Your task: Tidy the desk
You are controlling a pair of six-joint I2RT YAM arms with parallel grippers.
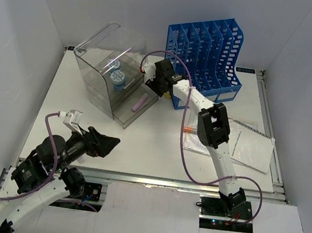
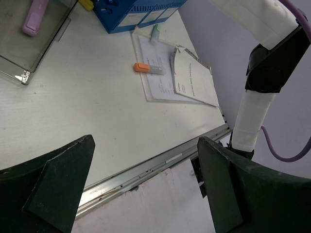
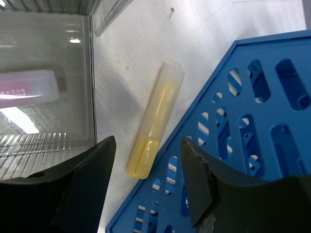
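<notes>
Both fingers [image 3: 92, 184] of the right gripper [image 3: 148, 145] are spread wide, 1 on each side of a yellow tube [image 3: 155, 116]. The tube lies flat on the white desk [image 1: 141, 143], between the clear drawer box [image 1: 102, 66] and the blue rack [image 1: 211, 49], right beside the rack. I think this step is grabbing that tube. Next the fingers should go down and pinch its middle without bumping the rack. The left gripper [image 2: 146, 141] hangs over the desk's front, fingers wide apart, holding nothing. An orange-capped tube [image 2: 148, 68] and papers [image 2: 163, 87] lie on the desk's right side.
</notes>
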